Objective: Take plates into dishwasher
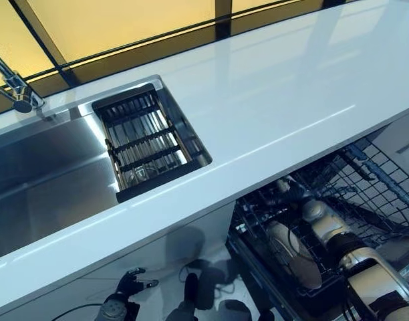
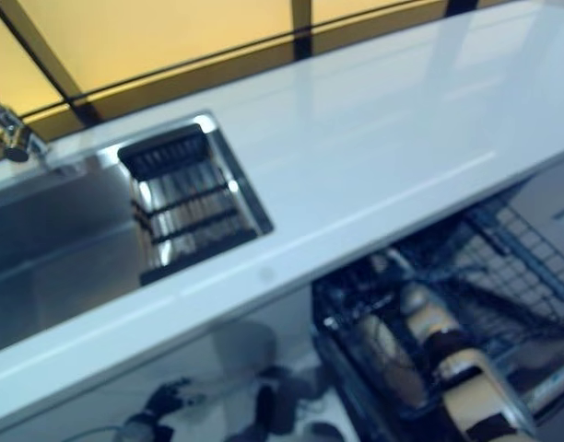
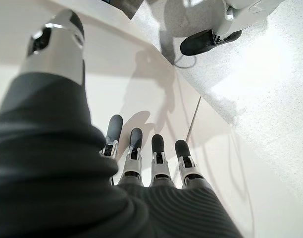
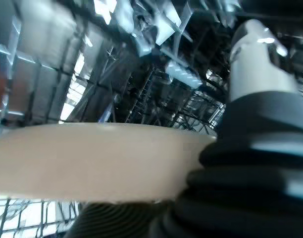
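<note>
A beige plate (image 1: 293,255) stands on edge in the lower rack of the open dishwasher (image 1: 381,190), below the counter at the lower right. My right hand (image 1: 313,211) reaches down into that rack beside the plate. In the right wrist view the plate (image 4: 92,158) stretches across in front of the hand (image 4: 255,59), which is spread open. My left hand (image 1: 129,283) hangs low by the cabinet front at the lower left, with its fingers (image 3: 159,158) straight and nothing in them.
A white countertop (image 1: 291,100) runs across the view above the dishwasher. A steel sink (image 1: 44,174) lies at the left with a black drainer rack (image 1: 148,140) in its right end and a faucet (image 1: 17,90) behind it. Dark wire tines fill the dishwasher racks.
</note>
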You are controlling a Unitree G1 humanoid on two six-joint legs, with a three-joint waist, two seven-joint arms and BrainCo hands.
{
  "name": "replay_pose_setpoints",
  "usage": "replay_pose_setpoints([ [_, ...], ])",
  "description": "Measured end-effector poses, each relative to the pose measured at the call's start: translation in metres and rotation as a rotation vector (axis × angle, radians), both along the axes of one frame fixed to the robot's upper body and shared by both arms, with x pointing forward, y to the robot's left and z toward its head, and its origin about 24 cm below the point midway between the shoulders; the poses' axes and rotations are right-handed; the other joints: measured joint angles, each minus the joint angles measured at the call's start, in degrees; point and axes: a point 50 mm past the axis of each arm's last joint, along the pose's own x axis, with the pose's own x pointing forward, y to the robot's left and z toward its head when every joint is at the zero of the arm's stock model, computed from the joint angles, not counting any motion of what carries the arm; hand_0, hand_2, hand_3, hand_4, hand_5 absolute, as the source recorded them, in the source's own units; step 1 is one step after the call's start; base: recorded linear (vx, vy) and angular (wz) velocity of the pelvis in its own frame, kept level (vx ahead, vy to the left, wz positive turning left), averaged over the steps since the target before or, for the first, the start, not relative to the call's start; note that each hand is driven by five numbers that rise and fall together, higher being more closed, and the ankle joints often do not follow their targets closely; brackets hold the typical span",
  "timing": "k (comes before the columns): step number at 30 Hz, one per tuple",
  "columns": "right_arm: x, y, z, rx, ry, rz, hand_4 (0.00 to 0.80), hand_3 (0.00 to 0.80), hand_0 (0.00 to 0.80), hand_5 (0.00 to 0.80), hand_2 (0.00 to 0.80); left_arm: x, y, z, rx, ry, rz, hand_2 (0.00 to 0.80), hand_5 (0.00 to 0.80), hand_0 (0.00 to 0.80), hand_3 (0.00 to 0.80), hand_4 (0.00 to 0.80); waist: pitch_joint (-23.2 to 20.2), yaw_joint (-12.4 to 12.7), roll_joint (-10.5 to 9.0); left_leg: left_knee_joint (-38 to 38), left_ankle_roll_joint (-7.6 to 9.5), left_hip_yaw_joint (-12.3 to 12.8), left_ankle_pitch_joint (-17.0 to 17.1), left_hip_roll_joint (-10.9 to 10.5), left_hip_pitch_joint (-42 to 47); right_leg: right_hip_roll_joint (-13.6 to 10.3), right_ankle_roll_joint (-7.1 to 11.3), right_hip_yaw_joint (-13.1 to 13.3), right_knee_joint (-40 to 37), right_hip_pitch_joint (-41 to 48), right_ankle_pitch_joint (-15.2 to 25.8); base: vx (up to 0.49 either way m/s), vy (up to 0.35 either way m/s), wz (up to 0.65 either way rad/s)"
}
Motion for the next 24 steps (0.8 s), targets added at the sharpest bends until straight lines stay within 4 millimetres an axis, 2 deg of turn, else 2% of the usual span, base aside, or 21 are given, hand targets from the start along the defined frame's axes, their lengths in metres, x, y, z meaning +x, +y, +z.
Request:
replay_pose_setpoints([
  [14, -0.001, 0.0, -0.002, -0.007, 0.008, -0.003, 0.0, 0.0, 0.0, 0.0, 0.0, -0.001, -0.004, -0.002, -0.013, 0.006, 0.001, 0.0, 0.0, 0.0, 0.0, 0.0, -0.21, 0.04, 0.3, 0.02, 0.14, -0.03, 0.17, -0.01, 0.2, 0.04, 0.08, -0.01, 0.01, 0.2, 0.04, 0.0, 0.0, 0.0],
  [24, -0.009, -0.002, -0.013, -0.008, 0.039, -0.009, 0.0, 0.0, 0.0, 0.0, 0.0, -0.003, -0.003, -0.003, -0.012, 0.01, 0.007, 0.0, 0.0, 0.0, 0.0, 0.0, -0.16, 0.07, 0.24, -0.2, 0.11, -0.03, 0.14, -0.01, 0.84, 0.07, 0.13, -0.07, -0.03, 0.83, -0.07, 0.0, 0.0, 0.0],
])
